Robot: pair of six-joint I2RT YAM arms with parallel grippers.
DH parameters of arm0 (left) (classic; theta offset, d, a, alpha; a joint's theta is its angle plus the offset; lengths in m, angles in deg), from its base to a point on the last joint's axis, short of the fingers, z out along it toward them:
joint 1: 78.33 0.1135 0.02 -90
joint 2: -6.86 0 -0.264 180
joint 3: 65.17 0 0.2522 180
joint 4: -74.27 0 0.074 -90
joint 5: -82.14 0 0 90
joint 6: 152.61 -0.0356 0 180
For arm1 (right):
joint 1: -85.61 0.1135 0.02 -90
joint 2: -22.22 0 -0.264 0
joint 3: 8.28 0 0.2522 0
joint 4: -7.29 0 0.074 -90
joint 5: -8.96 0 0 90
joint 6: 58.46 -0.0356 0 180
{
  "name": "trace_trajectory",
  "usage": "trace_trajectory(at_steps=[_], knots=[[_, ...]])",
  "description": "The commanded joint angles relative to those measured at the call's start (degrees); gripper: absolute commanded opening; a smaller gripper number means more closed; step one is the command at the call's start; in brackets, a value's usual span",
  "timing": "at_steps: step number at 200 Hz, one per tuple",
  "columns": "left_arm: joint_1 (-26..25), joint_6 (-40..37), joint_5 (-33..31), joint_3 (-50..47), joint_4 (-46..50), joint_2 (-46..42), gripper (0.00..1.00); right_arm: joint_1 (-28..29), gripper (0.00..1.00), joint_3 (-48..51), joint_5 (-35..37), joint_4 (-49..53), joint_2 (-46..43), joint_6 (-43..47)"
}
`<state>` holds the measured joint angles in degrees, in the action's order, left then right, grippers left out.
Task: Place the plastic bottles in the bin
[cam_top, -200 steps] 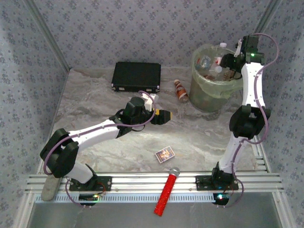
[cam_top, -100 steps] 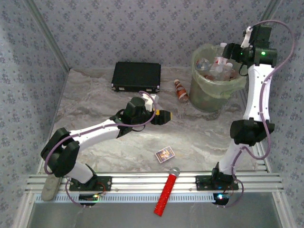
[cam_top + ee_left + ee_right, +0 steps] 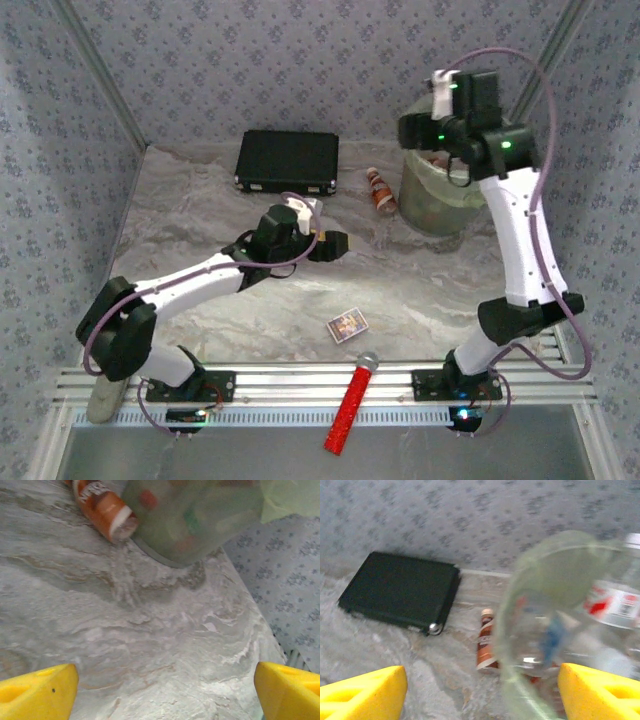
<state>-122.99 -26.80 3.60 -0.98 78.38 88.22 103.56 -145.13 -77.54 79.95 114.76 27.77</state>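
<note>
One orange-brown plastic bottle (image 3: 380, 190) with a red label lies on the table just left of the bin (image 3: 436, 203). In the left wrist view the bottle (image 3: 102, 507) lies against the bin's wall (image 3: 200, 525). The right wrist view has the bottle (image 3: 486, 642) beside the bin's rim (image 3: 547, 565), with several clear bottles (image 3: 612, 605) inside. My left gripper (image 3: 340, 244) (image 3: 165, 700) is open low over the table, short of the bottle. My right gripper (image 3: 408, 130) (image 3: 480, 695) hovers open above the bin's left rim, nothing between its fingers.
A flat black case (image 3: 287, 160) (image 3: 400, 590) lies at the back wall, left of the bottle. A small patterned card box (image 3: 347, 325) and a red microphone (image 3: 352, 403) lie near the front rail. Patterned walls close in the table on three sides.
My right gripper has swung left from the bin's far right side to above its left rim. The left arm has shifted slightly left.
</note>
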Motion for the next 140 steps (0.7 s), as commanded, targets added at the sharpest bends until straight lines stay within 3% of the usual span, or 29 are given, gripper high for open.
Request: trace_trajectory(at_steps=[1,26,50,92,140], knots=[[2.20,-0.93,-4.62,-0.95,5.28,-3.41,0.91,7.66,0.80,0.79,7.52,-0.39,2.74,2.39],[5.45,-0.67,-5.43,-2.78,8.20,-6.33,0.91,13.09,0.80,-2.13,11.10,2.38,10.75,2.72],[8.33,-0.68,-6.41,-5.11,10.85,-10.91,0.91,14.78,0.80,-4.86,14.34,3.40,18.62,3.97],[12.59,-0.10,-6.87,-8.93,15.21,-18.64,0.91,14.93,0.81,-7.69,18.82,1.53,32.83,5.41],[13.54,0.23,-6.27,-11.30,16.40,-23.45,0.91,10.92,0.87,-11.68,22.88,-0.90,44.19,5.52]])
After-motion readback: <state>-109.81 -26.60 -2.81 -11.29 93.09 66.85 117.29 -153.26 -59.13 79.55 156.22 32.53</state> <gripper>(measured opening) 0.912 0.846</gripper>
